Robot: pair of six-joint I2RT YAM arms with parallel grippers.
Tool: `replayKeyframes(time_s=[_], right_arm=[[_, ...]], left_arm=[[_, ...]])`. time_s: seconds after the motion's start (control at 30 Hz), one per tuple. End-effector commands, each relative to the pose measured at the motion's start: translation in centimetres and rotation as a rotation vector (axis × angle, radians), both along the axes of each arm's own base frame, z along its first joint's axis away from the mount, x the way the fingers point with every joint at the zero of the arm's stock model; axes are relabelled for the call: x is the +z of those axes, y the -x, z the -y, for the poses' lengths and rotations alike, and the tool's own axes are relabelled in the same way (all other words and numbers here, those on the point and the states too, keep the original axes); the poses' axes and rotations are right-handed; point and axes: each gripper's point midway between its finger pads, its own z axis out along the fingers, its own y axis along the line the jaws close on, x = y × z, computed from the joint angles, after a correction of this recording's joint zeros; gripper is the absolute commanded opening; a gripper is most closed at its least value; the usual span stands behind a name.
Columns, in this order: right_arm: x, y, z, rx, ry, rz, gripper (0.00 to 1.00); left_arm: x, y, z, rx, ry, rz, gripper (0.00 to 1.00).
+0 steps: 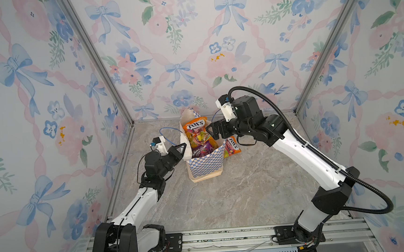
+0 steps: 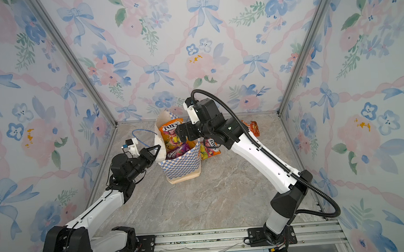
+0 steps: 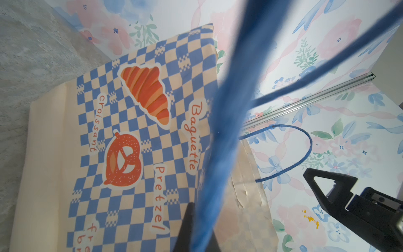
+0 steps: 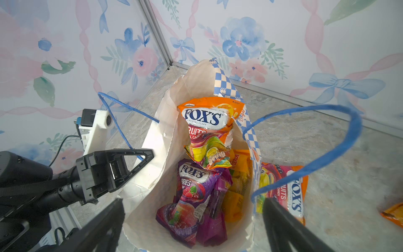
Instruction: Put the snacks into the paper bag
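Your left gripper (image 1: 183, 147) is pinched shut on the rim of the cream paper bag (image 1: 206, 165) with a blue-white check band, printed "Croissant", "Baguette", "Pretzel", upright near the back wall. Your right gripper (image 1: 213, 132) hangs spread and empty over its mouth. Inside are an orange glossy "FOX'S Crystal Clear Fruits" packet (image 4: 207, 122), a purple "FOX'S" packet (image 4: 192, 181) and yellow packs (image 4: 237, 185). A second orange "FOX'S Fruits" packet (image 4: 290, 192) lies on the marble tabletop (image 1: 225, 198) just beside the bag.

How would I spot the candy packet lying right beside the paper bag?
Find the checkered paper bag on the marble table. Beside its right wall lies an orange FOX'S Fruits packet. Its orange twin stands inside the bag; this one lies flat outside.
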Motion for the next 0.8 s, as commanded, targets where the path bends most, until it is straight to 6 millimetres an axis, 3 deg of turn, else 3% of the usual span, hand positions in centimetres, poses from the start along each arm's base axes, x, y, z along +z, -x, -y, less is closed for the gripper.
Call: replayKeyframes(time_s=[0.0, 0.33, 0.77], right_arm=[[0.6, 0.1, -2.4, 0.085, -0.106, -0.030, 0.97], [-0.9, -0.7, -5.7, 0.136, -0.186, -0.125, 0.97], [-8.1, -5.5, -7.2, -0.017, 0.018, -0.238, 0.99]], left_arm=[[0.1, 0.3, 0.4, -0.037, -0.015, 0.004, 0.00], [0.0, 0.5, -0.2, -0.019, -0.029, 0.002, 0.00], [0.2, 0.6, -0.3, -0.021, -0.025, 0.007, 0.00]])
